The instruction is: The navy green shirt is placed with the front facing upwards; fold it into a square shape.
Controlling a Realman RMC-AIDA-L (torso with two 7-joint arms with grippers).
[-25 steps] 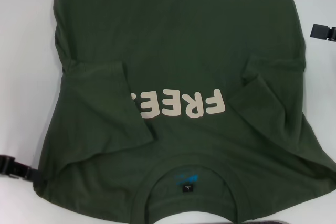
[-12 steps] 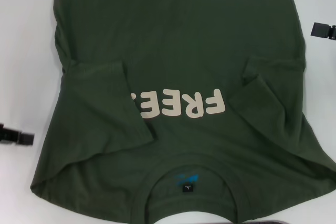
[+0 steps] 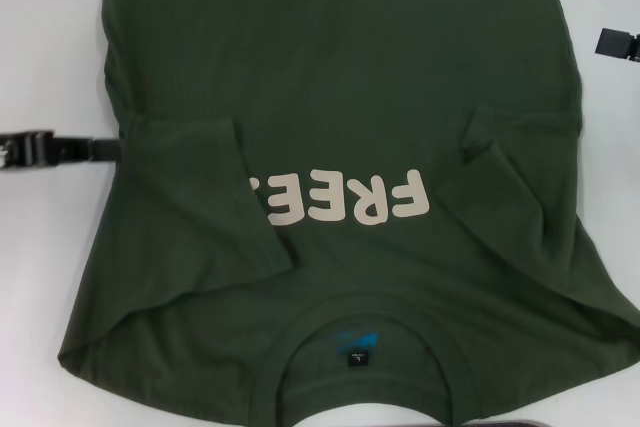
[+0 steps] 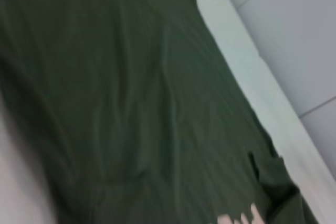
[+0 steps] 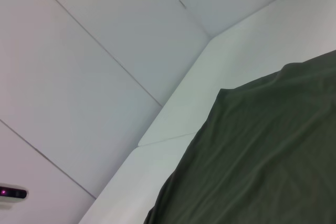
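Note:
The navy green shirt (image 3: 340, 67) lies flat on the white table, front up, with its cream "FREE!" lettering (image 3: 345, 199) showing and its collar (image 3: 355, 342) nearest me. Both sleeves are folded inward over the chest, one at my left (image 3: 190, 207) and one at my right (image 3: 520, 207). My left gripper (image 3: 105, 148) reaches in from the left, and its tip is at the shirt's left side edge where the folded sleeve begins. My right gripper (image 3: 612, 43) hovers off the shirt's right edge, over bare table. The left wrist view looks along the shirt's cloth (image 4: 131, 103); the right wrist view catches its hem corner (image 5: 262, 156).
White table (image 3: 40, 47) borders the shirt on both sides. Its far edge (image 4: 247, 66) and pale wall panels (image 5: 79, 51) show in the wrist views. A dark object (image 3: 580, 421) peeks in at the bottom right of the head view.
My left gripper has left the shirt's near left shoulder corner and travelled away from me along the left edge to sleeve level. The right gripper shifted slightly outward. The shirt has not moved.

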